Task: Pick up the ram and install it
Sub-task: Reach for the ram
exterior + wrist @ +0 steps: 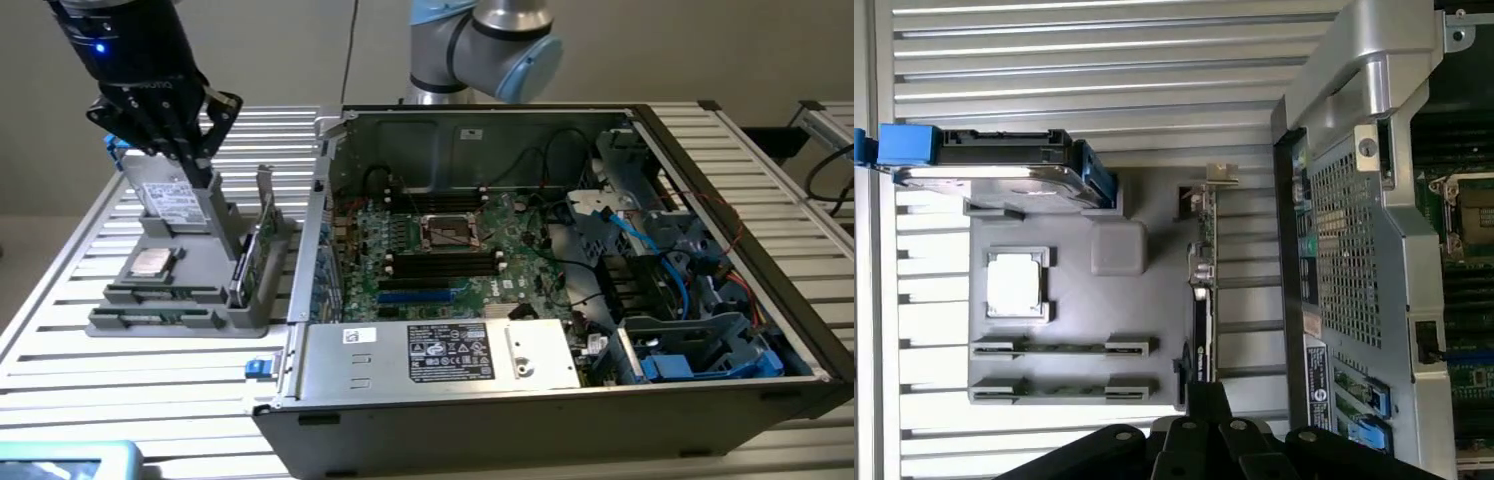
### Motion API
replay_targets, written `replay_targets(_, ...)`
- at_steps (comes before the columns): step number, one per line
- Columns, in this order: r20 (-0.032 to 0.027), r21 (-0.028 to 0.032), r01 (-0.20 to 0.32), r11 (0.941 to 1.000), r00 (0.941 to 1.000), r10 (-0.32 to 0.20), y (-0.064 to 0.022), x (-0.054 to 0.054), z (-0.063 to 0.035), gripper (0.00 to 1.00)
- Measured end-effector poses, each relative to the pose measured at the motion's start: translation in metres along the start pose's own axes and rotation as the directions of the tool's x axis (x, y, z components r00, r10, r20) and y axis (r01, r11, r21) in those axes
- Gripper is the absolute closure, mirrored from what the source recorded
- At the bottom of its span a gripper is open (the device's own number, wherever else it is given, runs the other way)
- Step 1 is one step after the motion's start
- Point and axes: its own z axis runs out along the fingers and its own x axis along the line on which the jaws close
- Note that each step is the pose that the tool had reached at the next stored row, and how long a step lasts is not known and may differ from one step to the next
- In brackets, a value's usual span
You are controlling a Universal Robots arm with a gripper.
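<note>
On the grey holder's (1079,305) edge farthest from its upright hard drive (1004,165), two thin green ram sticks (1062,347) sit edge-up in slots; the gripper (187,165) hangs above the holder, closed and empty.

Grey plastic fixture (200,322) on slatted aluminium table (80,365), exterior view's left of open metal computer case (534,405). In fixture: silver hard drive (171,200) rear, square CPU chip (150,263) middle, thin green ram sticks (1059,347) front, green expansion card (258,240) case-side.

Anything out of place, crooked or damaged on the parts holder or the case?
Nothing stands out. Both ram sticks lie straight in the grey holder, the expansion card stands on edge beside them, and the open case looks undamaged.
</note>
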Motion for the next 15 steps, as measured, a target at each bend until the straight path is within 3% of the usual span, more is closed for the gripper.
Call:
replay_targets(12,-0.0136,0.0013,-0.001,1.0,0.9999,0.001,-0.0119,0.032,0.019,0.89)
replay_targets(15,-0.0181,0.0019,-0.001,1.0,0.9998,0.001,-0.0158,0.035,0.022,0.89)
